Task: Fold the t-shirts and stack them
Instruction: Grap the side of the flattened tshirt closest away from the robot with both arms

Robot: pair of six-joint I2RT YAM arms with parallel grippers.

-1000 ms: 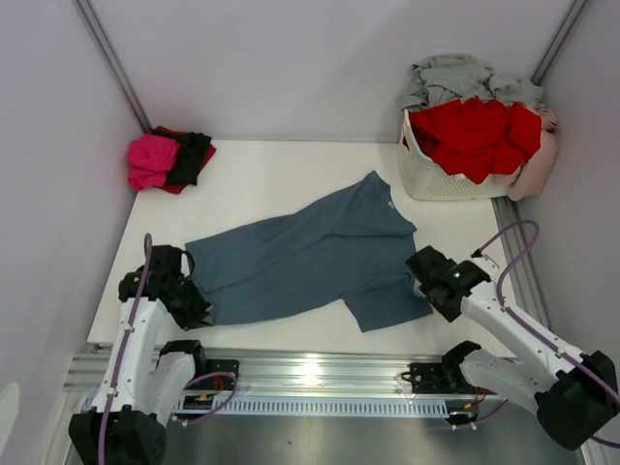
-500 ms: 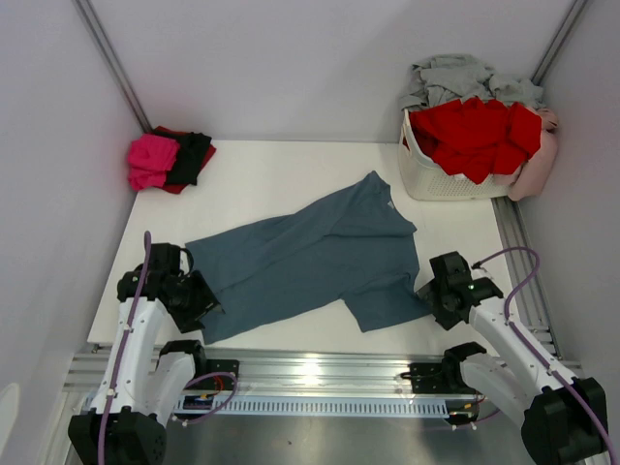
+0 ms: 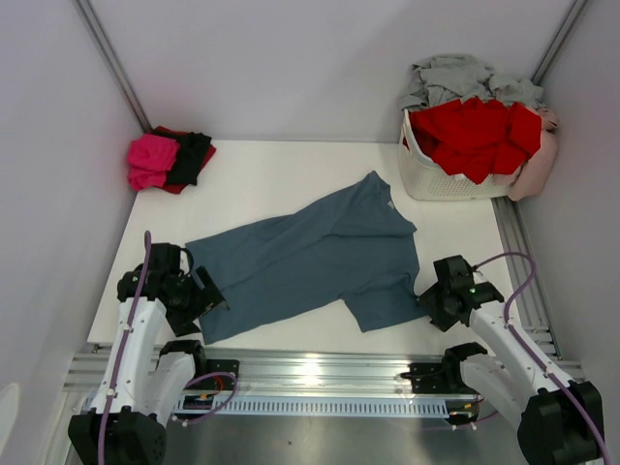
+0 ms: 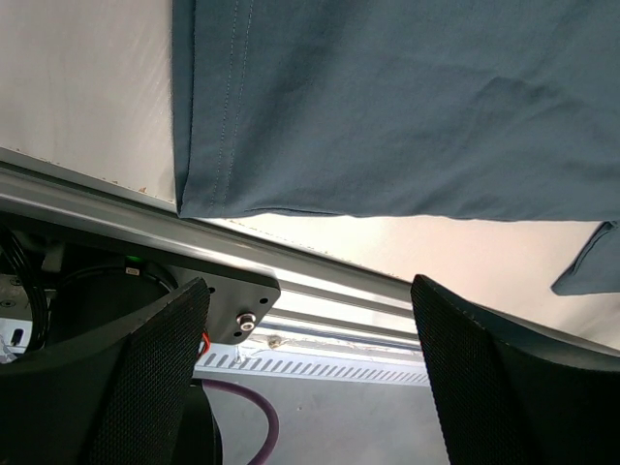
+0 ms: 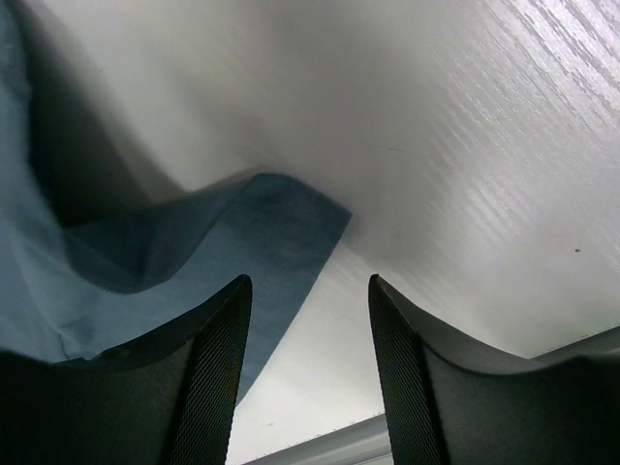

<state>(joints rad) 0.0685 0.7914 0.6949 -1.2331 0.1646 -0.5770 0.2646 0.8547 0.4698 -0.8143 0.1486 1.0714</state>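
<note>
The left pincer [image 4: 305,291] stands wide open with nothing between its fingers. The hem corner of the blue-grey t-shirt [image 4: 387,97] lies flat on the table [image 4: 77,87] just ahead of it. The right pincer [image 5: 308,286] is open too (fingers plainly apart). The shirt's rumpled sleeve tip lies just ahead of it, reaching partly into the gap from the left.

I see L hand [image 3: 201,294] lower left w/ jaws wide apart; R hand [image 3: 431,294] lower right, jaws part-spread.
</note>
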